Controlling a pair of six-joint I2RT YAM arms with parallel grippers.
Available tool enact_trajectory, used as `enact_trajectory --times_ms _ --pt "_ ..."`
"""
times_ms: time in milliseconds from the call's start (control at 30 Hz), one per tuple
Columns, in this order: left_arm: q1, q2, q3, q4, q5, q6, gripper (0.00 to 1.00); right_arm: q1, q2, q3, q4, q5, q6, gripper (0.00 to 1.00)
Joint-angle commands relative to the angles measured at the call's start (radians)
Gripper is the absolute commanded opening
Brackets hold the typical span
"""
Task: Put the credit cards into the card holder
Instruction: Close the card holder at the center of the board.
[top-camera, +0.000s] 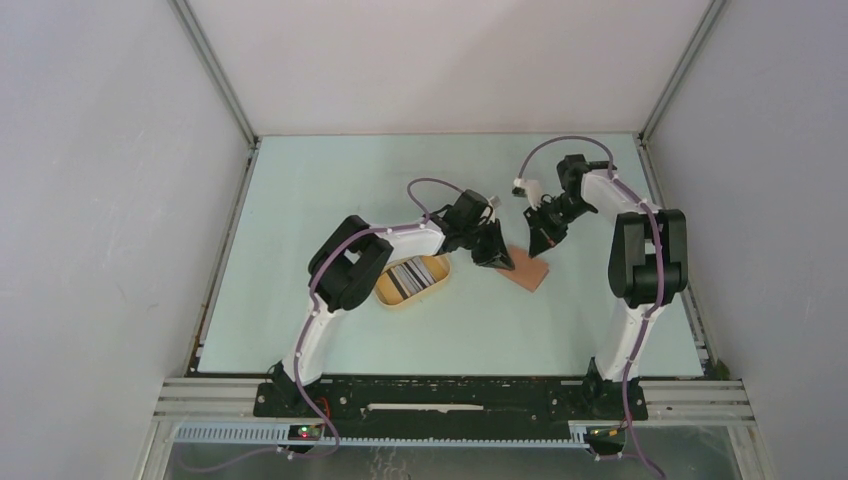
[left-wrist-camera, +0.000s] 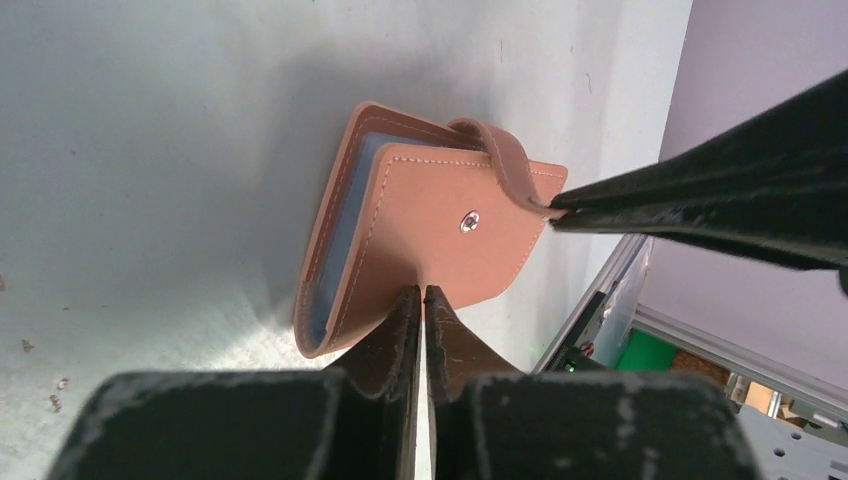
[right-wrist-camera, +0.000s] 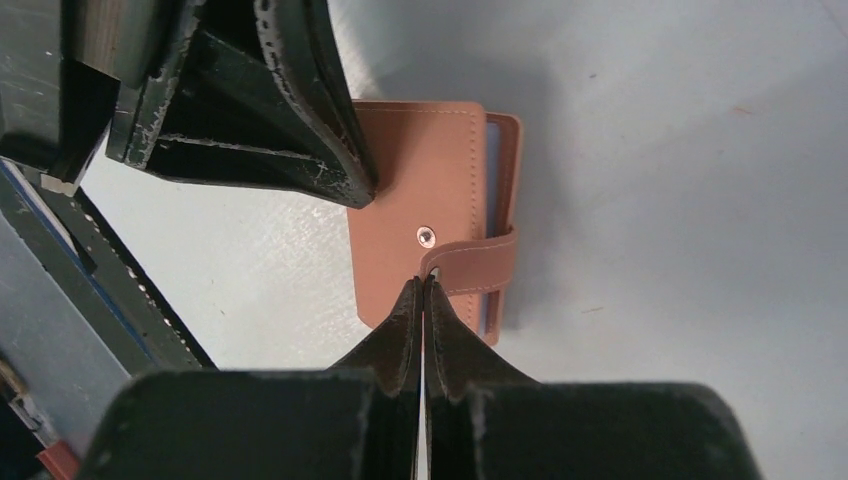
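The reddish-brown card holder (top-camera: 530, 272) lies on the table between both arms, its light blue lining showing along one edge (left-wrist-camera: 345, 230). My left gripper (left-wrist-camera: 421, 292) is shut on the edge of the holder's front cover, below the metal snap stud (left-wrist-camera: 469, 222). My right gripper (right-wrist-camera: 421, 283) is shut on the end of the snap tab (right-wrist-camera: 480, 262), which is off the stud and arches over the cover. The right fingers (left-wrist-camera: 700, 200) come in from the right in the left wrist view. The credit cards (top-camera: 412, 275) lie as a striped stack in the yellow tray, left of the holder.
The yellow oval tray (top-camera: 392, 296) sits beside the left arm's forearm. The left gripper (top-camera: 503, 262) and right gripper (top-camera: 537, 250) stand close together over the holder. Frame rails (top-camera: 245, 230) border the pale table on both sides.
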Motion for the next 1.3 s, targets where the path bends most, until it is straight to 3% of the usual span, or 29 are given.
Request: enact_trajectory --times_ms 0,367,1267 --pt "-0.011 0.016 0.053 -0.036 -0.006 0.025 0.08 0.040 -0.071 -0.055 0.040 0.030 -0.036 0.00" --pt "-0.013 0.020 0.053 -0.036 0.001 0.024 0.07 0.112 -0.119 -0.146 0.160 0.151 -0.016 0.00" --pt "-0.016 0.035 0.065 -0.036 0.019 0.016 0.05 0.208 -0.140 -0.226 0.188 0.259 -0.058 0.00"
